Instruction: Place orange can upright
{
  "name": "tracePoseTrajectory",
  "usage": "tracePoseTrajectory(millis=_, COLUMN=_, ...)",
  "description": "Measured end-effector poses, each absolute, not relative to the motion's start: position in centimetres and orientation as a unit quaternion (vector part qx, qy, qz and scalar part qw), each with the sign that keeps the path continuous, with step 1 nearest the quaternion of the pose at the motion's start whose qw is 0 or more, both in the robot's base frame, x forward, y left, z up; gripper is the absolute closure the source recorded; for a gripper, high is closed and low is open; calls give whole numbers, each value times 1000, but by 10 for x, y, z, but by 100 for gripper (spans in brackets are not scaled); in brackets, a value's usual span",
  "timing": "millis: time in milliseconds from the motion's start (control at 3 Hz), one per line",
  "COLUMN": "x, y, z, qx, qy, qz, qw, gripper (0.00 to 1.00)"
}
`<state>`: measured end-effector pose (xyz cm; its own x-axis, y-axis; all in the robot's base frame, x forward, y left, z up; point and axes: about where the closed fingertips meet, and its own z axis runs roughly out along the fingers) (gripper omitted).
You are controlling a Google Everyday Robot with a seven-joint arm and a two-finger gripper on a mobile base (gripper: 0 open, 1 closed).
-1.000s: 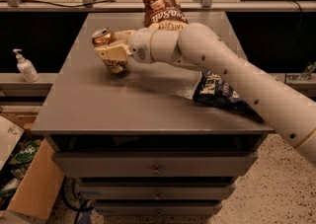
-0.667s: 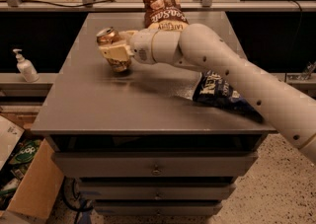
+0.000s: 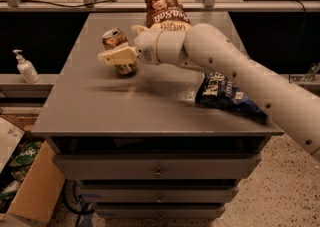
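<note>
The orange can (image 3: 116, 44) is an orange-brown drink can with a silver top and pull tab. It stands nearly upright on the grey table (image 3: 90, 101), left of centre, with its top leaning a little to the left. My gripper (image 3: 119, 57) is open around the can's body from the right, its pale fingers (image 3: 114, 55) crossing the front of it. The can's lower part is partly hidden behind the fingers. My white arm reaches in from the lower right.
A brown chip bag (image 3: 166, 12) lies at the table's back edge. A dark blue chip bag (image 3: 225, 95) lies at the right, under my arm. A pump bottle (image 3: 25, 67) stands on a ledge to the left. A cardboard box (image 3: 30, 191) sits on the floor at lower left.
The gripper with the can has shifted slightly right and away from the front edge. The can has turned more upright.
</note>
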<state>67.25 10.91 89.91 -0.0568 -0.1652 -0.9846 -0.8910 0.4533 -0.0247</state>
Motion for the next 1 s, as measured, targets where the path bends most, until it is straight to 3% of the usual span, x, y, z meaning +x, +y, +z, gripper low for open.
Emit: tracePoseTrajectory(millis=1000, x=674, y=77, z=947, qx=-441, qy=633, qz=275, qw=574, gripper=0)
